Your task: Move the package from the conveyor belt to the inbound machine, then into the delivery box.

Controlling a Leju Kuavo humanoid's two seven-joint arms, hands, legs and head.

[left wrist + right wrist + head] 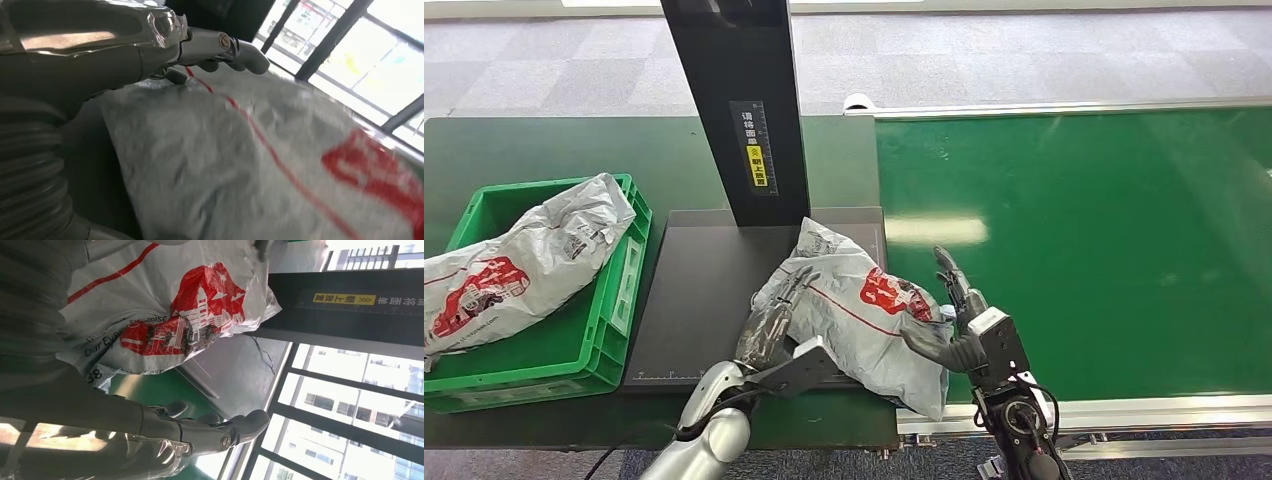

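Sitting at the far left of the dark green surface (544, 135) is a green plastic crate (609, 330), and a grey mailer bag with red print (519, 265) is lying in it, its top corner poking over the crate's rim. Just beside the crate, the black platform of the inbound machine (699, 300) is lying flat, with its black upright post (739, 100) rising at the back and carrying a yellow label.

Resting across the platform's right edge is the package (854, 310) — a crumpled grey mailer with a red logo and a thin red line — its lower corner hanging over the front edge of the surface, near the conveyor belt (1104, 250).

The left hand (774, 325) is coming in from below and lying against the package's left side; in the left wrist view its fingers (240, 50) are stretching out over the top of the bag, not curled round it. The right hand (959, 320) is pressing on the package's right side, over the belt's near edge, with its dark fingers (952, 280) pointing up along the bag and its thumb toward the plastic. The right wrist view is showing those fingers (235, 432) extended beside the bag, apart from one another — the package is sitting between the two hands, with neither one closed around it.

The green belt is running off to the right, with a silver rail (1124, 410) along its front.
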